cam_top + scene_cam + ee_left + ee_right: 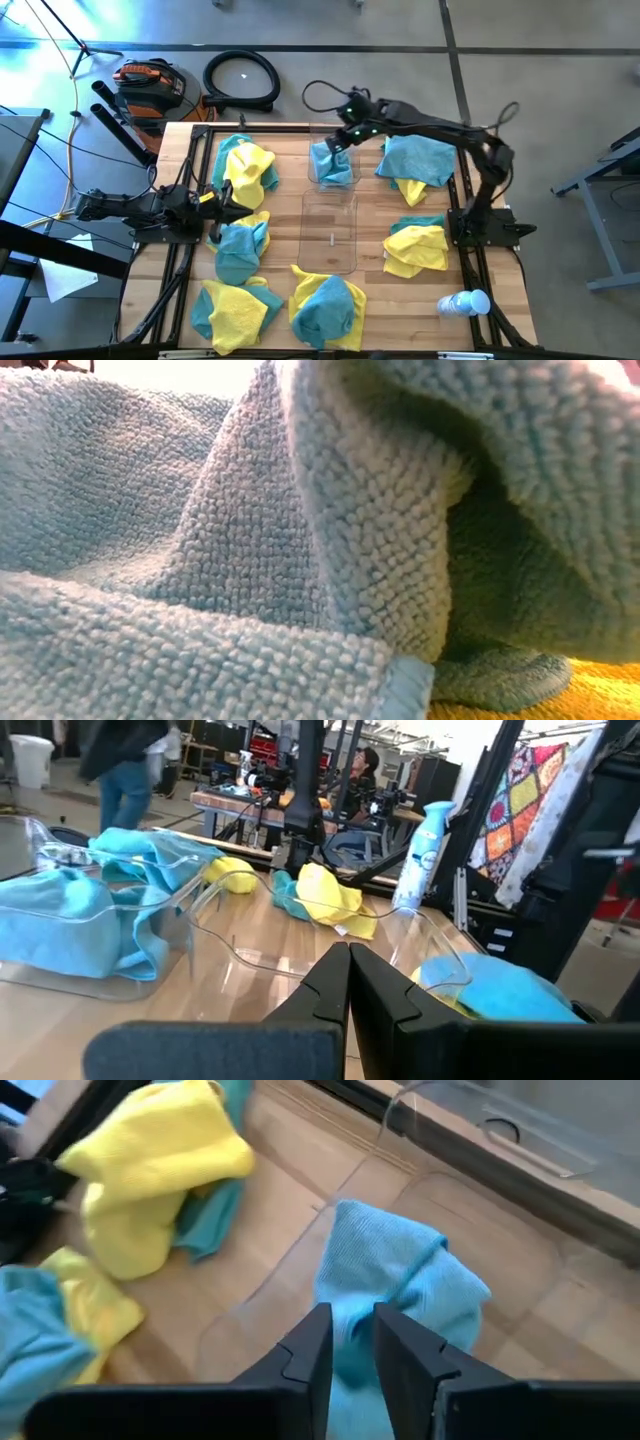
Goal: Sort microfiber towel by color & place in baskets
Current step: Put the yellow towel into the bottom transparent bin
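My right gripper (pixel 338 140) hangs over the far clear basket (pixel 314 182) at the table's middle and is closing above a teal-blue towel (pixel 400 1280) that sits in that basket. The near clear basket (pixel 330 240) holds nothing. My left gripper (pixel 215 205) waits shut at the table's left side, high over the wood, touching nothing; its wrist view shows its fingers (pixel 348 970) together. Heaps of yellow and teal towels (pixel 245 165) lie around the baskets. The low view is filled by a teal towel (pixel 250 560) right in front of the camera. My right gripper (pixel 351 1350) comes from above, its two fingers pointing down. The cloth bunches below the fingers, inside the far basket (pixel 470 1210). Whether any cloth is held between the fingers, and in how many layers, cannot be told.
Mixed towel heaps lie at the far left, left middle (pixel 240 245), near left (pixel 230 310), near middle (pixel 328 310), far right (pixel 415 160) and right (pixel 415 250). A white spray bottle (pixel 465 303) lies at the near right corner. Black frame rails border the table.
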`<state>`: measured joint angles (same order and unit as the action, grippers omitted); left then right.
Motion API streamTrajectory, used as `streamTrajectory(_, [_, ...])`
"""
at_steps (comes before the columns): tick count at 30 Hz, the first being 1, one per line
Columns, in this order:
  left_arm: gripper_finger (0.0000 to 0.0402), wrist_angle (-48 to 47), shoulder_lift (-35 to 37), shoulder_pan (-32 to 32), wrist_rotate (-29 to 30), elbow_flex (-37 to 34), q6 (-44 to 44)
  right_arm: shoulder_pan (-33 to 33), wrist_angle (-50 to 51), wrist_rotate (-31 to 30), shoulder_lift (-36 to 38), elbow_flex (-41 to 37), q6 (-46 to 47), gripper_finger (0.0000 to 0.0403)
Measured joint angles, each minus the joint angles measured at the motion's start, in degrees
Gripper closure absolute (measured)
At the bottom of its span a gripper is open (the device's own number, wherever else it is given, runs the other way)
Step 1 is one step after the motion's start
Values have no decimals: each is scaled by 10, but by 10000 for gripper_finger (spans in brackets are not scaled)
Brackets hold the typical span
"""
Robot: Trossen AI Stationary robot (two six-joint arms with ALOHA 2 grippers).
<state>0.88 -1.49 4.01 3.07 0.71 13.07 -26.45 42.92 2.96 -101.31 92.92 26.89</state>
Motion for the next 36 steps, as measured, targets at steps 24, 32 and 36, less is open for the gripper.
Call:
streamTrajectory(24, [402, -241, -200, 10, 40, 226, 18, 458, -266, -332, 439, -463, 233, 401])
streamTrajectory(32, [402, -319, -340, 10, 94, 367, 22, 537, -245, -316, 492, -526, 196, 401])
streamTrajectory(36, [402, -348, -422, 10, 127, 439, 70, 536, -193, -319, 501, -526, 194, 401])
